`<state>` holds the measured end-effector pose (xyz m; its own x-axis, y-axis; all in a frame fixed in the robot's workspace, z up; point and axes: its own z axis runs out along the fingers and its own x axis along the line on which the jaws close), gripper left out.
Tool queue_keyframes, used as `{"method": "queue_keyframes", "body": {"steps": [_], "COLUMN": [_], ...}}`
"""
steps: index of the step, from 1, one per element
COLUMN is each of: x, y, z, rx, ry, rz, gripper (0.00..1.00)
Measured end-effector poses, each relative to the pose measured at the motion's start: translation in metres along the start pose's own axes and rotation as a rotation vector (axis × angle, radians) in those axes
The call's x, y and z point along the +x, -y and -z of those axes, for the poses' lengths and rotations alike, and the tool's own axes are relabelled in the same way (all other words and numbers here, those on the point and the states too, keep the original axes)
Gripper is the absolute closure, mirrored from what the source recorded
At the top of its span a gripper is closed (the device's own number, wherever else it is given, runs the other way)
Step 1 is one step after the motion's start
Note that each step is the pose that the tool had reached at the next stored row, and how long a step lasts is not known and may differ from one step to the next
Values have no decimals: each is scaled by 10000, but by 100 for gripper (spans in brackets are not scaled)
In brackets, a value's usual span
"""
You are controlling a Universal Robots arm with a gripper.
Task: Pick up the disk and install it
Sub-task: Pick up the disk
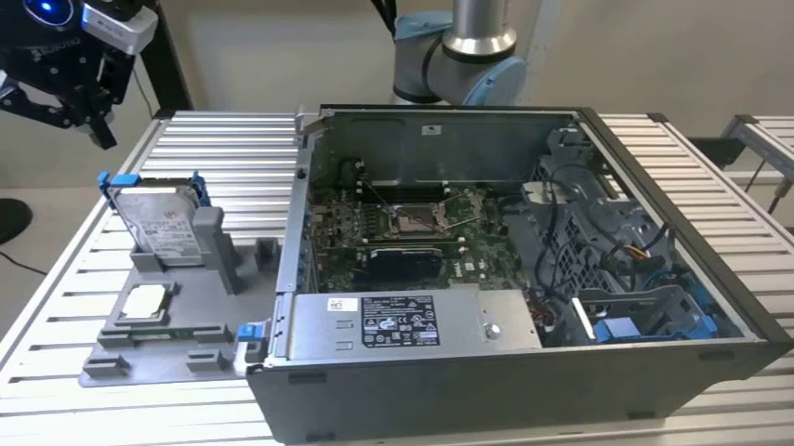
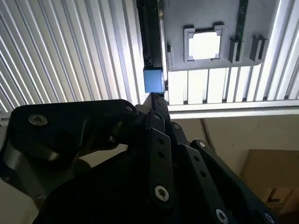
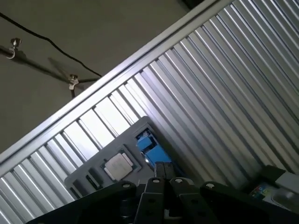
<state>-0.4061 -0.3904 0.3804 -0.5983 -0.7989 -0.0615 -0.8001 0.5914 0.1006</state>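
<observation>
Gripper [image 1: 69, 111] was seen hovering at upper left of exterior view, nothing held. It was closed. Disk [image 1: 162, 216] was found below it and slightly right in frame, stood on edge in grey holder [image 1: 205, 307], long axis near vertical, blue frame uppermost. Computer case [image 1: 522, 279] was set further right, well apart.

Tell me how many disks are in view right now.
1. The disk stands upright in the grey holder on the table, to the exterior view's left of the open computer case. Others could be hidden inside the case.
</observation>
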Motion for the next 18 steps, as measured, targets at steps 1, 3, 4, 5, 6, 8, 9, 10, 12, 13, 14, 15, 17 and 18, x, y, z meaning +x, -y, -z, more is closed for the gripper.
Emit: {"method": "queue_keyframes", "body": {"steps": [1, 3, 4, 5, 6, 8, 9, 10, 12, 13, 14, 15, 17, 18], "x": [0, 0, 0, 0, 0, 0, 0, 0, 1, 1, 1, 1, 1, 1], "y": [1, 0, 0, 0, 0, 1, 1, 1, 1, 2, 2, 2, 2, 2], "z": [-1, -2, -3, -5, -6, -8, -10, -12, -13, -14, -15, -18, -23, -26], "rx": [2, 22, 54, 95, 141, 259, 315, 400, 487, 485, 478, 471, 467, 470], "ry": [-9, -16, -4, 14, 25, 37, 32, -23, -166, -195, -217, -229, -248, -253], "rz": [188, 543, 732, 927, 1080, 1378, 1543, 1830, 2254, 2440, 2625, 2791, 3162, 3348], "gripper": [100, 100, 100, 100, 100, 100, 100, 100, 100, 100, 100, 100, 100, 100]}}
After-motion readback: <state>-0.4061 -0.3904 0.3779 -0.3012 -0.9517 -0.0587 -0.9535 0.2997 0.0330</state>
